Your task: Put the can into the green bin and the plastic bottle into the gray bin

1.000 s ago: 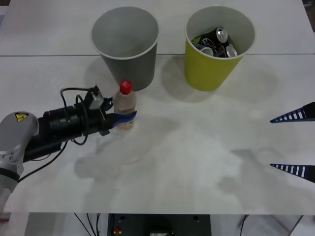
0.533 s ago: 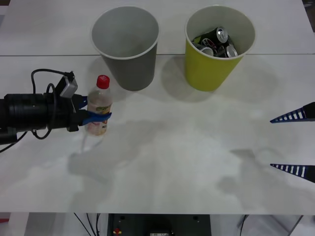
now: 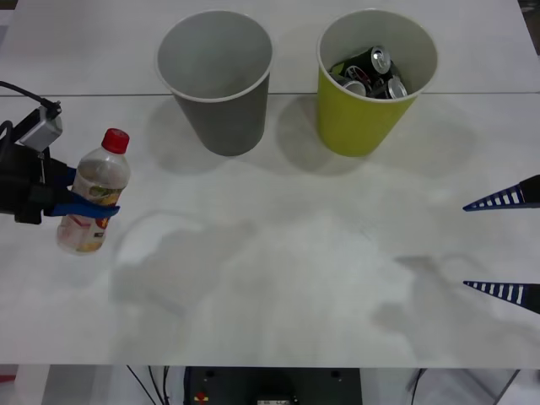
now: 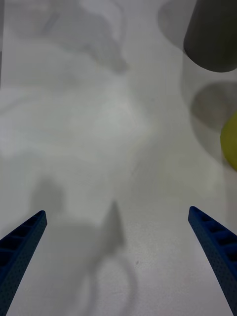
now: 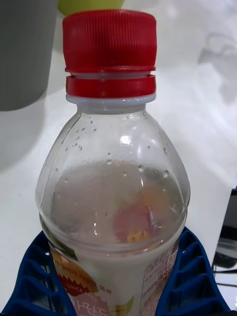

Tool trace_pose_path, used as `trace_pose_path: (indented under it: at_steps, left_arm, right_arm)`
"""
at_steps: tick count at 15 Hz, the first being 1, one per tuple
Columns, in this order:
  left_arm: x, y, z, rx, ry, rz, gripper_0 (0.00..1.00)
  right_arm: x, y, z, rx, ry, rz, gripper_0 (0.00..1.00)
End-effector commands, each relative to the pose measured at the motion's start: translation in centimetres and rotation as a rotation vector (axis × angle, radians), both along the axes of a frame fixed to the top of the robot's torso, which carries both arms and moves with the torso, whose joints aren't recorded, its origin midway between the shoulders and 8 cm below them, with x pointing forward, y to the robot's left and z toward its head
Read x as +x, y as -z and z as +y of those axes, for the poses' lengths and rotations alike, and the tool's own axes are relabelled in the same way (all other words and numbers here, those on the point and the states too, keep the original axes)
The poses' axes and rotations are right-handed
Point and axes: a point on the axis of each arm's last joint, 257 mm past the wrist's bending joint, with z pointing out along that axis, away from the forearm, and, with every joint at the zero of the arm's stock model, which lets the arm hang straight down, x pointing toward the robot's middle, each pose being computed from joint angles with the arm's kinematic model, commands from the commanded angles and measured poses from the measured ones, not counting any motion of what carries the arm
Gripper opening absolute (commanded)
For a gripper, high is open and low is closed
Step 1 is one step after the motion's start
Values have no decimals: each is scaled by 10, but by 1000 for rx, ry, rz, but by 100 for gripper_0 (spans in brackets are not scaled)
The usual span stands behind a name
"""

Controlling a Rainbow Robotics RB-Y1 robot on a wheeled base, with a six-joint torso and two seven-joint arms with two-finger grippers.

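Observation:
At the far left of the front view my left gripper (image 3: 84, 201) is shut on the plastic bottle (image 3: 93, 192), a small clear bottle with a red cap, held tilted above the table. Close up, the bottle (image 5: 116, 187) sits between my blue fingers (image 5: 190, 281). The gray bin (image 3: 215, 80) stands at the back, left of centre. To its right the green bin (image 3: 371, 110) holds several cans (image 3: 371, 72). My right gripper (image 3: 506, 245) is open at the right edge, fingers (image 4: 22, 247) spread over bare table.
The white table (image 3: 295, 253) has a seam across the back near the bins. Its front edge lies well below the grippers. The gray bin's wall (image 4: 212, 34) and a sliver of the green bin (image 4: 229, 140) appear in the right wrist view.
My left gripper has lifted the bottle off the table and carried it leftward, away from the gray bin, tilting it. The right arm has not moved.

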Motion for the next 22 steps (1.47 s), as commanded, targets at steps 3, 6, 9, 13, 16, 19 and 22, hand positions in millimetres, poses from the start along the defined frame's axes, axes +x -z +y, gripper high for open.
trace_pose_path:
  at_steps: [3,6,9,13,16,19,22]
  left_arm:
    - [-21,-21,30,-15,-52,220,0]
    - [-17,-32,30,-12,-179,316,0]
    - [0,-43,32,95,-235,258,0]
    - [18,-52,29,261,-269,143,0]
    - [39,-69,22,356,-251,51,0]
    - [64,-93,3,392,-237,-1,0]
    - [91,-120,-18,439,-226,-15,1]
  right_arm:
    - [0,0,0,0,0,0,100]
    - [0,0,0,0,0,0,100]
    - [0,0,0,0,0,0,100]
    - [0,0,0,0,0,0,100]
    - [0,0,0,0,0,0,100]
    - [0,0,0,0,0,0,100]
    - [0,0,0,0,0,0,100]
